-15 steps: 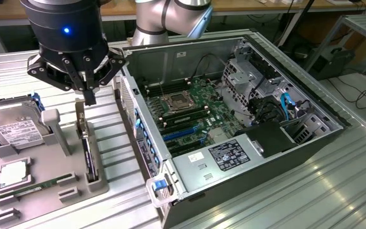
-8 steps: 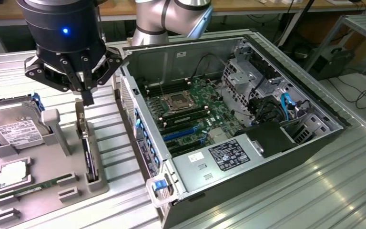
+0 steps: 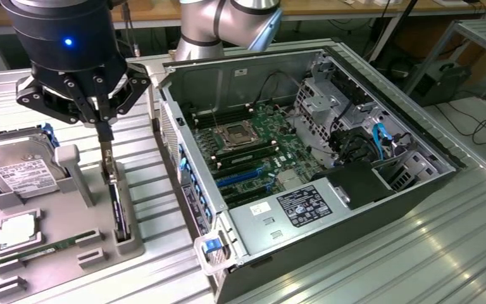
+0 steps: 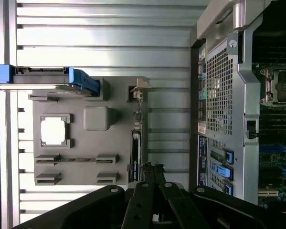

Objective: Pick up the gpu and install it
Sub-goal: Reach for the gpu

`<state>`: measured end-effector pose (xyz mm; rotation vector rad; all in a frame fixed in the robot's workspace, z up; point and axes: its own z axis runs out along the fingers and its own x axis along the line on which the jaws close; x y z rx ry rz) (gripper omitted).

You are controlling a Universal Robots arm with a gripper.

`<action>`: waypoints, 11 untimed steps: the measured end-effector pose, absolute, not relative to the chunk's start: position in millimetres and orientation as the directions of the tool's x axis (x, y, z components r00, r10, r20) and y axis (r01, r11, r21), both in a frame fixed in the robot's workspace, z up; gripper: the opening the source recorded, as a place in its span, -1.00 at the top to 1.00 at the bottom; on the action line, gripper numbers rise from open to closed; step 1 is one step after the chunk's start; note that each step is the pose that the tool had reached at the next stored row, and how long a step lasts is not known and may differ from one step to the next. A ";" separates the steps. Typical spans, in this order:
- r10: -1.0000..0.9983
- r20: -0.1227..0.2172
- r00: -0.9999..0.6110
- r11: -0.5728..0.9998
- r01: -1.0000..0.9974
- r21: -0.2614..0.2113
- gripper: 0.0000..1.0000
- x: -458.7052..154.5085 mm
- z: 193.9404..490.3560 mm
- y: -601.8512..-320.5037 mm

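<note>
In the exterior view, one gripper [image 3: 106,144] hung with its fingers pressed together directly over the one gpu [image 3: 118,209], which stood on edge in a slot of the grey tray [image 3: 91,221] on the counter [image 3: 445,253]. The tips did not pinch the card. The tray also carried one hard drive [image 3: 19,168], one processor chip [image 3: 19,231] and one memory stick [image 3: 45,248]. One open computer case [image 3: 311,158] lay beside it.

In the wrist view, the gpu [image 4: 137,143] appeared edge-on, its near end hidden behind the closed gripper [image 4: 152,168].
</note>
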<state>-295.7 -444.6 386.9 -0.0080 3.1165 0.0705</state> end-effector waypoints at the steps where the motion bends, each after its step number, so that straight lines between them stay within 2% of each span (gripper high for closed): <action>1: -0.005 -0.024 -1.000 0.999 -0.006 0.045 0.79 -297.3 386.9 -444.3; 11: -0.008 -0.024 -1.000 0.999 -0.009 0.045 0.79 -302.5 386.2 -434.2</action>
